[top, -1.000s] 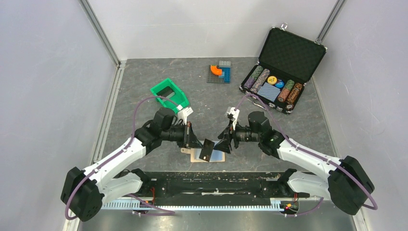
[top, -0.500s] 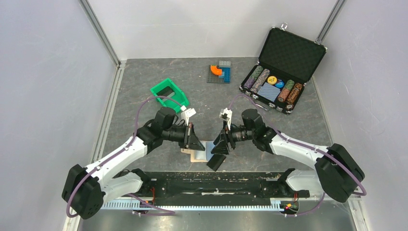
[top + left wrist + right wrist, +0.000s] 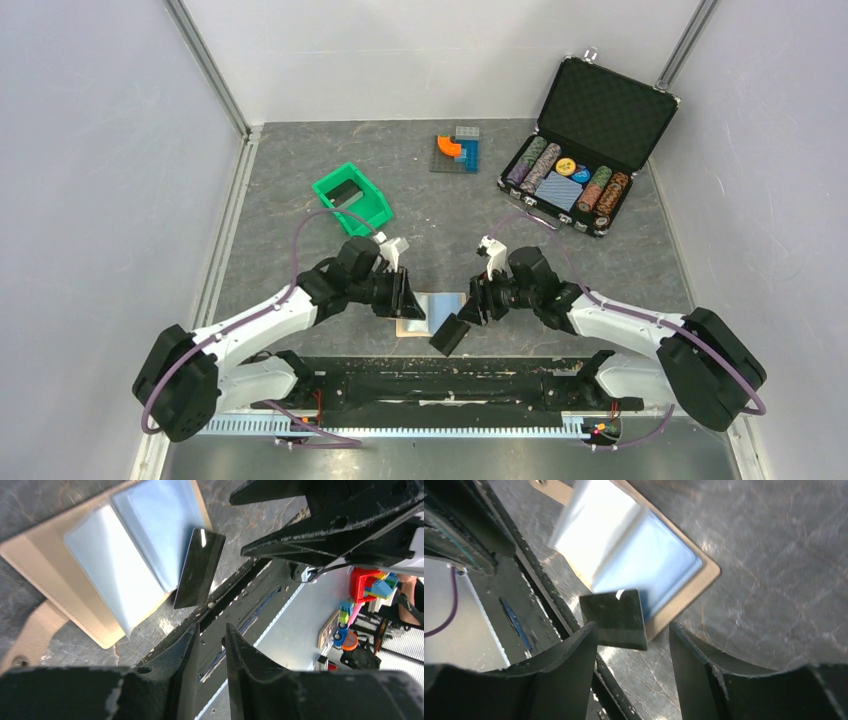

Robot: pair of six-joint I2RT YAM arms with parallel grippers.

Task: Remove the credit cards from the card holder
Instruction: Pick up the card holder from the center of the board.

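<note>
The card holder [image 3: 437, 303] lies open on the table near the front edge, light blue pockets up; it also shows in the left wrist view [image 3: 115, 555] and the right wrist view [image 3: 624, 545]. One dark credit card [image 3: 450, 334] lies free, tilted over the holder's near corner and the table's front edge [image 3: 199, 569] [image 3: 616, 620]. My right gripper [image 3: 480, 305] [image 3: 633, 630] is part open and closing, with the card just beyond its fingertips. My left gripper [image 3: 412, 298] [image 3: 211, 627] hovers at the holder's left side, jaws a narrow gap apart and empty.
A green bin [image 3: 352, 195] stands behind the left arm. Toy blocks [image 3: 458, 150] sit at the back centre. An open black chip case [image 3: 585, 150] with chips and a blue deck is at the back right. The black front rail [image 3: 440, 375] runs just below the card.
The card went from above the holder down to the front edge, and the right gripper moved down near it and began to close. The left gripper moved down closer to the holder.
</note>
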